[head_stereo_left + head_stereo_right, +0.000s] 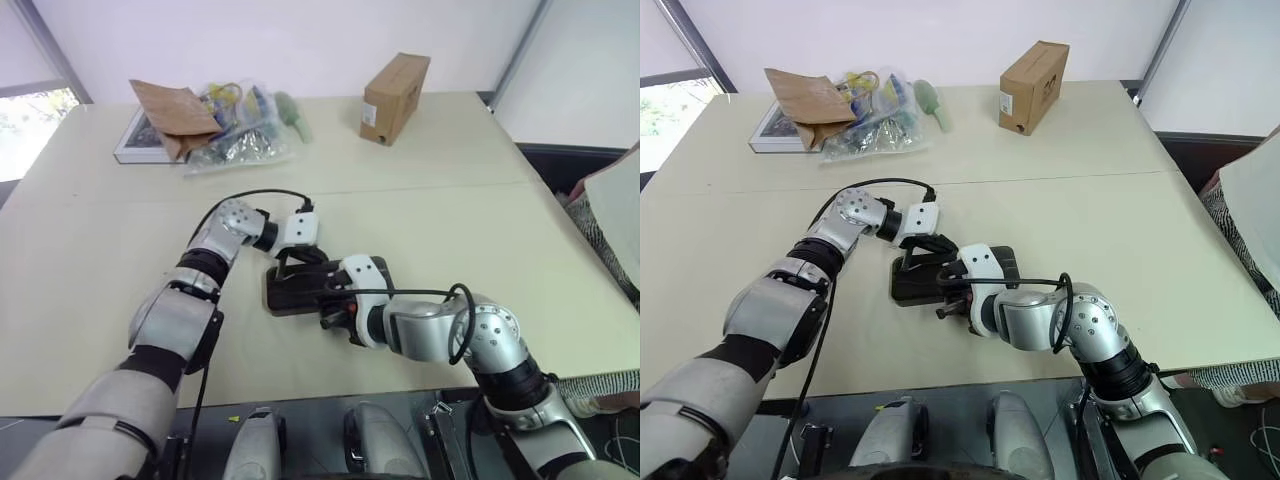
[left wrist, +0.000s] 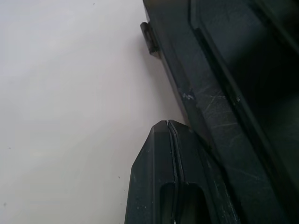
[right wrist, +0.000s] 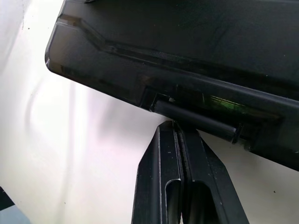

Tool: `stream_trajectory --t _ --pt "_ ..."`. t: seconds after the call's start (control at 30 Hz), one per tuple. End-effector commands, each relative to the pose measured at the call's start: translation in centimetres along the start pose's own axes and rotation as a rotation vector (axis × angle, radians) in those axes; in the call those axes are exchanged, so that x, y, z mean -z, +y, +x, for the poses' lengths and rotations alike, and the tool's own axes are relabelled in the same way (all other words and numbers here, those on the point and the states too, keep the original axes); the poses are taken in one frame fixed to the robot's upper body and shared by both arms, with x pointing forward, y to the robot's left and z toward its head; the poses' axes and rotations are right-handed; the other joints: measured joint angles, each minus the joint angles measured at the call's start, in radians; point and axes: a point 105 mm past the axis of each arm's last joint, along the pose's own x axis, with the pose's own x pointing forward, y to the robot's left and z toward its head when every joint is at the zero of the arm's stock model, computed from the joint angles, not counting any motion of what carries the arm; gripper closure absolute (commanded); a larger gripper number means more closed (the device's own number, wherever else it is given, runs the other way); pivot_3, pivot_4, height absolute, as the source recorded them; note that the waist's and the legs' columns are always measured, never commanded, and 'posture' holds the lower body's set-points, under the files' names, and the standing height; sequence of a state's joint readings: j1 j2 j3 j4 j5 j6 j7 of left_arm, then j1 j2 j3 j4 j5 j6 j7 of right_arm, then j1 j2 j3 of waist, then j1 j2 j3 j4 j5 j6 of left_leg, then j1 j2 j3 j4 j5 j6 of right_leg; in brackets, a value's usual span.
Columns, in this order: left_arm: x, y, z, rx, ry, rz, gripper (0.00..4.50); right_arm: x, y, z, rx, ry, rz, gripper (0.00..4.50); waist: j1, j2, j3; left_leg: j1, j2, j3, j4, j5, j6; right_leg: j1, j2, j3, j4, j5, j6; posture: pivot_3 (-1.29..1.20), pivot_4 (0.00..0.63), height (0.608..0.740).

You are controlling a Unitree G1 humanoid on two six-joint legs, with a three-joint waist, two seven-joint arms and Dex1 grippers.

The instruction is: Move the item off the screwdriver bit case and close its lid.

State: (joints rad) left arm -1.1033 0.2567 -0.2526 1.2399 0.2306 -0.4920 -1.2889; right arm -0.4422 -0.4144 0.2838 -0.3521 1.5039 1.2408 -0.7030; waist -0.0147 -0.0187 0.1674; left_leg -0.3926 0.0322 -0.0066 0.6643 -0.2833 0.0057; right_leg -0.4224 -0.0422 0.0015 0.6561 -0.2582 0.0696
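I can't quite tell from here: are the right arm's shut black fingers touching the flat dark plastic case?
Cannot tell. In the right wrist view the shut right gripper ends right at the latch edge of the flat dark plastic case, showing neither clear gap nor clear contact.

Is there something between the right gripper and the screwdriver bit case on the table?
Nothing visible. The right gripper, its fingers shut, has its tip right at the latch on the edge of the screwdriver bit case. Only bare table lies beside it.

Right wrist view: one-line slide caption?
Shut right gripper tips at the latch edge of the screwdriver bit case on the table.
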Motion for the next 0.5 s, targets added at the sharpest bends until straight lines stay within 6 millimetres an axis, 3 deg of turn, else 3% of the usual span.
stream_trajectory --t 0.03,0.27,0.5 --pt "0.4 -0.1 0.5 -0.017 0.005 -0.029 4.50 -0.5 -0.9 -0.8 0.020 -0.028 -0.009 4.47 0.003 0.000 0.000 0.000 0.000 0.000 0.000 0.000 0.000 0.000 0.000 0.000 0.000 0.000 0.000 0.00 0.150 0.740" --pt "-0.3 2.5 -1.9 -0.204 -0.067 -0.080 4.50 -0.4 -0.8 -2.5 -0.011 -0.028 -0.120 4.47 0.003 0.000 0.000 -0.001 0.000 -0.001 0.000 0.000 0.000 0.000 -0.001 -0.001 -0.001 0.000 0.000 0.00 0.150 0.740" --pt "-0.7 5.2 -6.0 -0.421 -0.150 -0.140 4.50 -0.3 -0.8 -6.7 -0.074 -0.037 -0.300 4.47 0.002 0.000 0.001 -0.006 0.000 -0.001 0.000 0.000 0.000 -0.005 -0.001 -0.002 -0.002 0.000 0.000 0.00 0.150 0.740"
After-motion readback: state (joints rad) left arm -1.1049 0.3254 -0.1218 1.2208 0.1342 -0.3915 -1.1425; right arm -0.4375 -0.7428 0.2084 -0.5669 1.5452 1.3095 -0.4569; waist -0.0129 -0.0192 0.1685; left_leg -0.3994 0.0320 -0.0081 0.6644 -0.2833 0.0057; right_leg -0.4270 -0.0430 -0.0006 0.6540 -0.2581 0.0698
